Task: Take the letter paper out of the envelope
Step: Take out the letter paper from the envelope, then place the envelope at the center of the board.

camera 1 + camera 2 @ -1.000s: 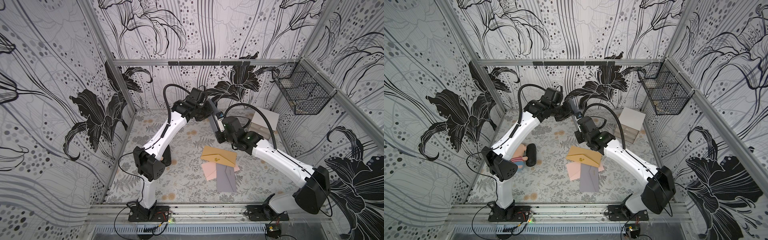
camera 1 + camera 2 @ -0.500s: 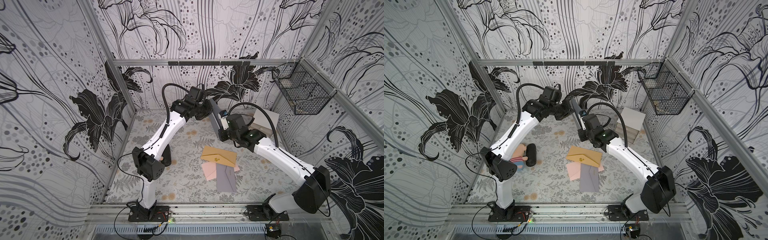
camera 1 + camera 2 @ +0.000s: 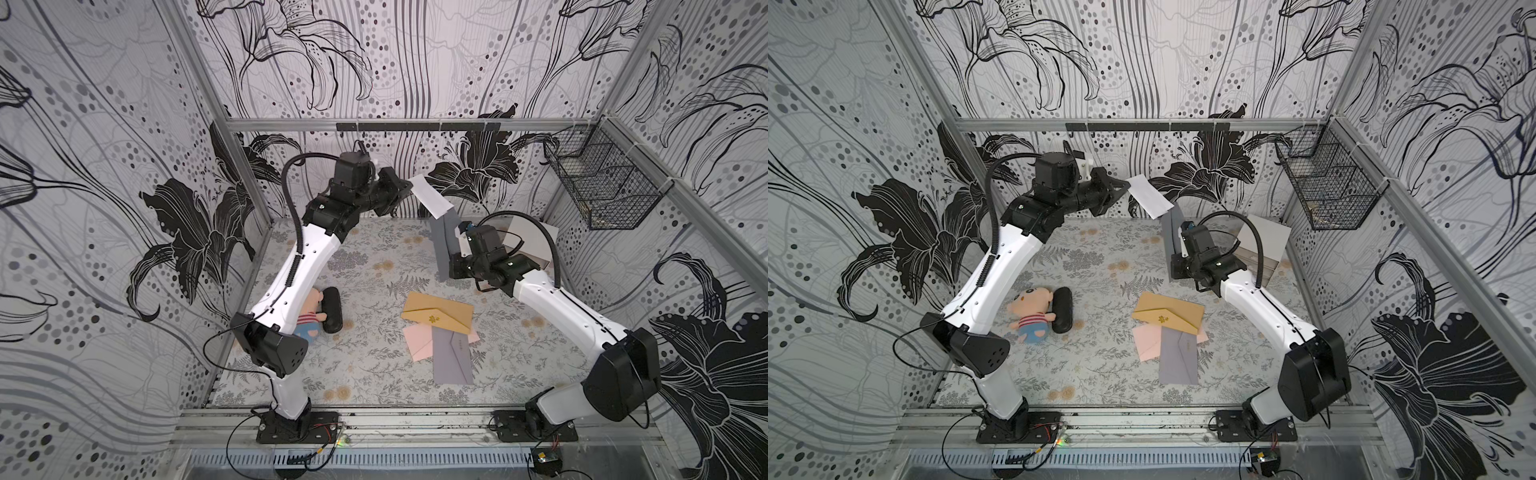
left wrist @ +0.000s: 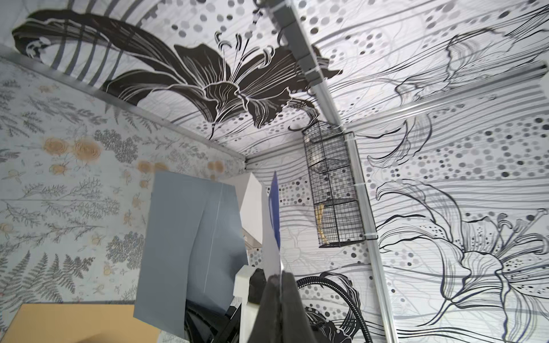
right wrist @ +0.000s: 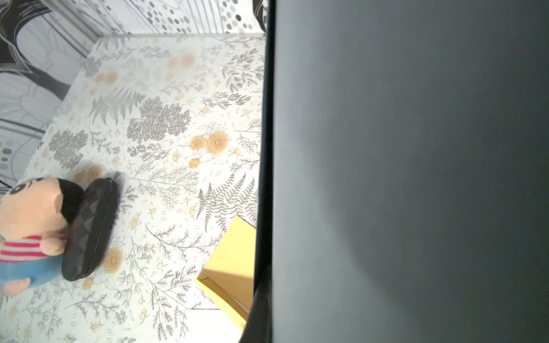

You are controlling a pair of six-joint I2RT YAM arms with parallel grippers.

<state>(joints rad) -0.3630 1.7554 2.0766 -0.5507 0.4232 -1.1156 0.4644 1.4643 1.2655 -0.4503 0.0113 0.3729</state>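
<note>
the left fingers [image 3: 403, 190] are pressed together on the upper end of the white letter paper [image 3: 430, 198], holding it high near the back wall. the paper slants down to the top of the grey envelope [image 3: 440, 249], which stands upright above the tabletop [image 3: 374, 257], pinched by the right fingers [image 3: 456, 262]. whether the paper's lower corner is inside it cannot be told. a yellow envelope [image 3: 438, 312] lies flat below.
</note>
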